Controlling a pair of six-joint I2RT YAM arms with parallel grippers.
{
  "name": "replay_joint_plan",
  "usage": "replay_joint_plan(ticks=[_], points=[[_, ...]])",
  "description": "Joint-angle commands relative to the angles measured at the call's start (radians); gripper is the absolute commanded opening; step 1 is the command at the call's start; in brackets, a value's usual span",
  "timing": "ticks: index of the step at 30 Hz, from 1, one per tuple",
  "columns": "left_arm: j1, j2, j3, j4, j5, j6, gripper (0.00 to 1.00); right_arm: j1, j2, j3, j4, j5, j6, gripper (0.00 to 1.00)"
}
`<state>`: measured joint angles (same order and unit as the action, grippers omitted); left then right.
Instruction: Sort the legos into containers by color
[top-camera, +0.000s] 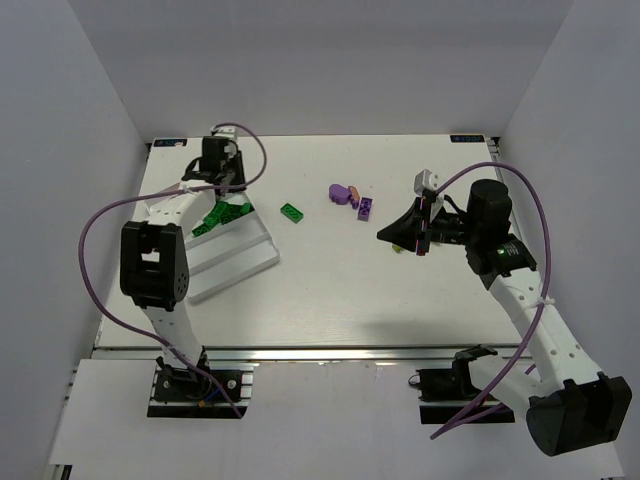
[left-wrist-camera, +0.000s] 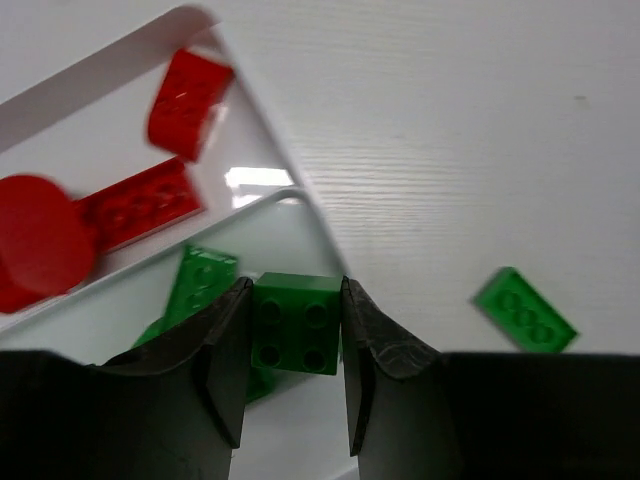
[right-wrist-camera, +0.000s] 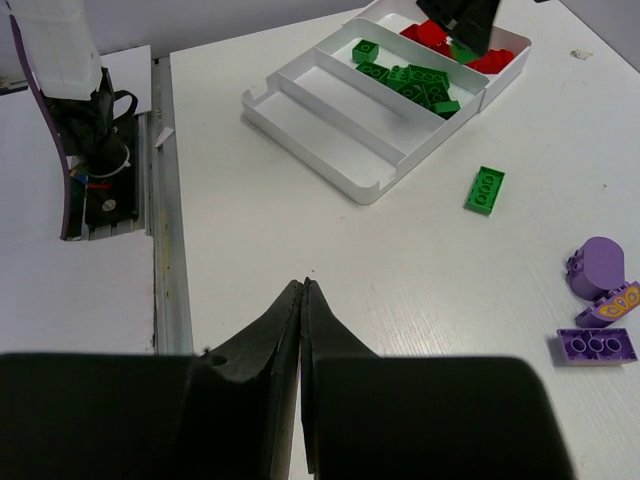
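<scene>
Green lego (left-wrist-camera: 295, 322) in left claw (left-wrist-camera: 295, 335), over tray (left-wrist-camera: 262, 118) edge.

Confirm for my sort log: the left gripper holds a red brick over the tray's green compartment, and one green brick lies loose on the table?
No: the held brick in the left gripper is green, not red, as the left wrist view shows. It is over the tray's green compartment, and one loose green brick lies on the table.
</scene>
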<state>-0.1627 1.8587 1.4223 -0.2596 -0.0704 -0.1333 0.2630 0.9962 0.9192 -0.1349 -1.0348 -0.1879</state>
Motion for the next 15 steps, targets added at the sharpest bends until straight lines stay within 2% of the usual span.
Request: replay_joint_plan(ticks=[1, 4, 7, 10, 11, 15], points=[[0.054, -0.038, -0.028, -0.013, -0.023, -0.031, 0.02, -0.004, -0.016, -0.009, 0.063, 0.002, 0.025, 0.06], [0.097, -0.026, -0.042, 0.002, -0.011, -0.038, 0.05, -0.002, -0.008, -0.011, 0.066, 0.009, 0.025, 0.06], [0.107, -0.009, -0.039, -0.004, -0.014, -0.035, 0.12, -0.004, -0.004, -0.011, 0.066, 0.012, 0.027, 0.06], [0.107, 0.003, -0.039, -0.010, -0.026, -0.037, 0.33, -0.004, 0.001, -0.013, 0.066, 0.015, 0.027, 0.08], [0.107, 0.005, -0.039, -0.012, -0.032, -0.037, 0.44, -0.004, 0.002, -0.013, 0.066, 0.016, 0.027, 0.09], [0.107, -0.004, -0.045, -0.015, -0.066, -0.037, 0.56, -0.002, -0.002, -0.011, 0.066, 0.015, 0.027, 0.11]])
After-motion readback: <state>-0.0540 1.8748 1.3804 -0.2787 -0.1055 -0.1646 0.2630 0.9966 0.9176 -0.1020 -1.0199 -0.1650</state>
